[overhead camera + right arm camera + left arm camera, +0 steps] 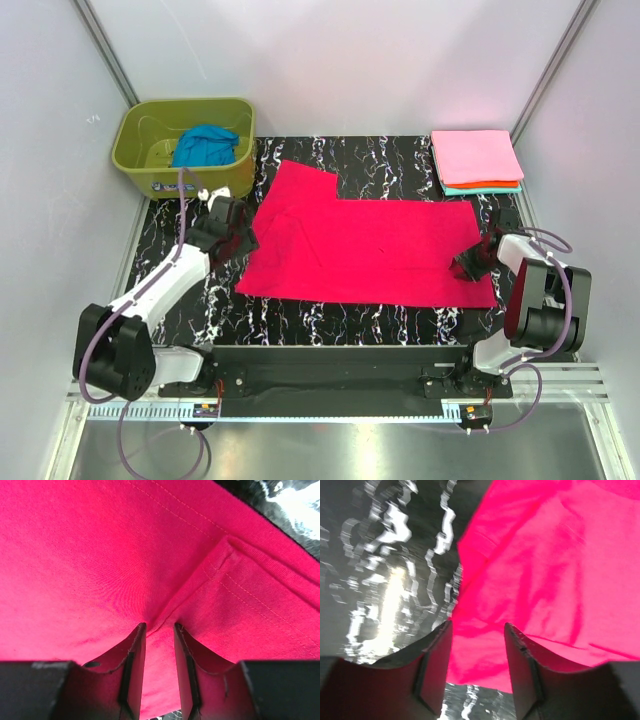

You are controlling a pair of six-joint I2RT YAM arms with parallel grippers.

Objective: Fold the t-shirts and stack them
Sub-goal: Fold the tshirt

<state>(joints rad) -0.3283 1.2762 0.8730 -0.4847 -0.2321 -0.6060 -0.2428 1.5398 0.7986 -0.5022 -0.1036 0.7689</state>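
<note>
Top external view finds the red t-shirt (370, 250) spread flat on the table (400, 160), my right gripper (466, 265) pinching its right hem and my left gripper (243, 240) part-open astride its left edge; I judge both ends need an even grip before folding.

The left arm (160, 285) reaches from its base forward and to the right, with the elbow low and out to the left and the forearm sloping up to the wrist. The left gripper (238, 240) points down and to the right, its jaws standing well apart. The right arm (540, 290) is folded tight above its base, the wrist turned left. The right gripper (466, 265) is low, its jaws drawn close together and pinching a fold of the red t-shirt (370, 250).
</note>
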